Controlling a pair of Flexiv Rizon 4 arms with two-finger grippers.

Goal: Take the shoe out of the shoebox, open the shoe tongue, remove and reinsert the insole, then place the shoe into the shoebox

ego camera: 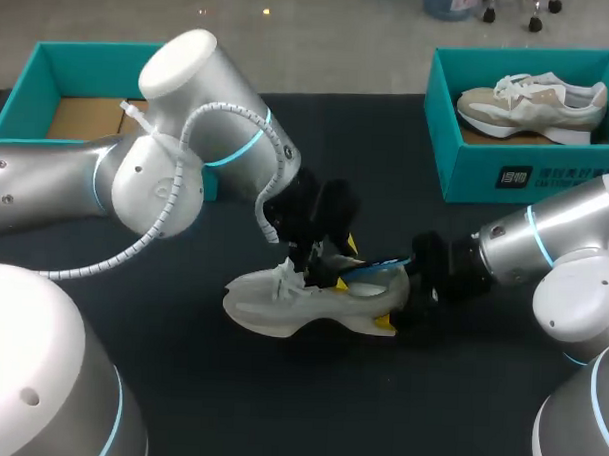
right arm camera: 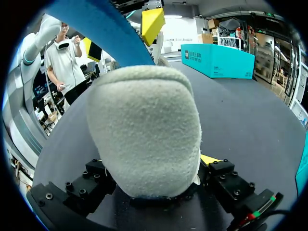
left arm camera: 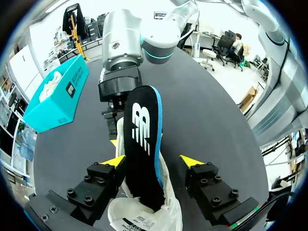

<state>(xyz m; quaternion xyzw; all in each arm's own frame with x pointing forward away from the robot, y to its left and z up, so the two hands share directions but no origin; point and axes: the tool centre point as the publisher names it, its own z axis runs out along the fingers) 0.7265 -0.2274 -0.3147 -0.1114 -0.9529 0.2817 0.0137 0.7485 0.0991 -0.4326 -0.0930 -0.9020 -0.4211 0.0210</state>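
A white shoe [ego camera: 282, 302] stands upright on the black table, toe to the left. Its black insole [ego camera: 375, 272] with a blue edge sticks up out of the shoe opening. My left gripper [ego camera: 328, 264] hovers over the opening. In the left wrist view the insole [left arm camera: 142, 139] stands between the open fingers of this gripper [left arm camera: 152, 161], with a gap on one side. My right gripper [ego camera: 402, 301] holds the heel. In the right wrist view the fuzzy heel [right arm camera: 144, 130] fills the space between that gripper's [right arm camera: 149, 168] fingers.
A teal shoebox [ego camera: 506, 175] at the back right holds a second shoe [ego camera: 534, 104]. Another teal box [ego camera: 50, 54] stands at the back left, partly behind my left arm, showing a bare cardboard floor.
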